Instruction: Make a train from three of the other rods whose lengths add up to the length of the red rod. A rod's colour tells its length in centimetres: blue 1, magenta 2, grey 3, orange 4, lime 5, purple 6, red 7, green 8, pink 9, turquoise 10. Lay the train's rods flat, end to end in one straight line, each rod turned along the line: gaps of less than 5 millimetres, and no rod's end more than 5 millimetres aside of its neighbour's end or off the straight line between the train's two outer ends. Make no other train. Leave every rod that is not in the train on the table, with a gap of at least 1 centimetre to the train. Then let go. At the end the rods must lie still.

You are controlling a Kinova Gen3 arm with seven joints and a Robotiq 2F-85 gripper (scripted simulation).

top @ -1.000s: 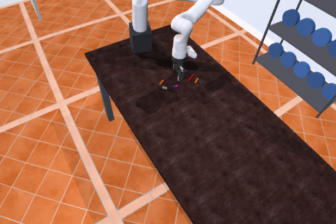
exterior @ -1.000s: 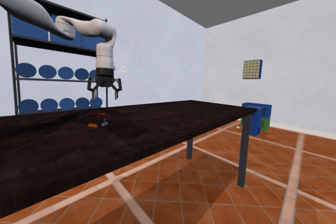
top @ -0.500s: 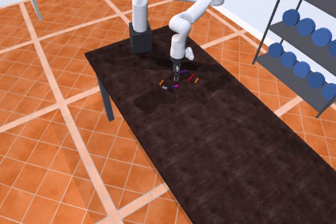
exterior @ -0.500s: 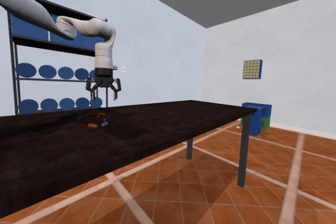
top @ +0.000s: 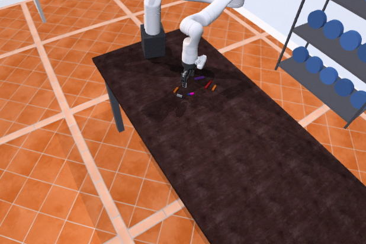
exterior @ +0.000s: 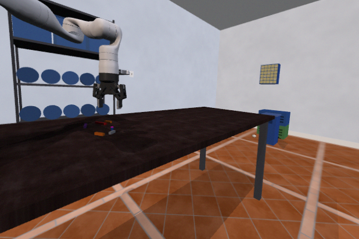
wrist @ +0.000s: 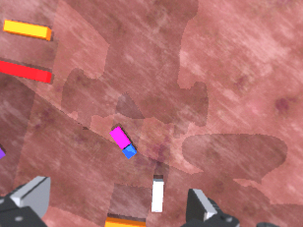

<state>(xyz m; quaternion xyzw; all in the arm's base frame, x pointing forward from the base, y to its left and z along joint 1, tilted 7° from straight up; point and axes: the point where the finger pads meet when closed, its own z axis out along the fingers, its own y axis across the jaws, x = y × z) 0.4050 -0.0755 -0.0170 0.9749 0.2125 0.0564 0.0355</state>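
Note:
My gripper [wrist: 119, 198] is open and empty, hovering above the table [top: 207, 123]; it also shows in the top and exterior views [top: 185, 83] [exterior: 109, 102]. In the wrist view the magenta rod [wrist: 119, 137] and the small blue rod [wrist: 129, 151] lie end to end in one slanted line. The grey rod [wrist: 157, 195] lies apart below them, between my fingers. One orange rod [wrist: 125, 222] shows at the bottom edge, another orange rod [wrist: 27, 29] at the top left. The red rod [wrist: 26, 72] lies below that one. A purple rod [top: 199, 77] lies farther back.
A shelf with blue cylinders [top: 331, 40] stands to the right of the table. The arm's dark base block [top: 153, 43] stands at the table's far end. A blue and green box [exterior: 275, 126] stands on the floor.

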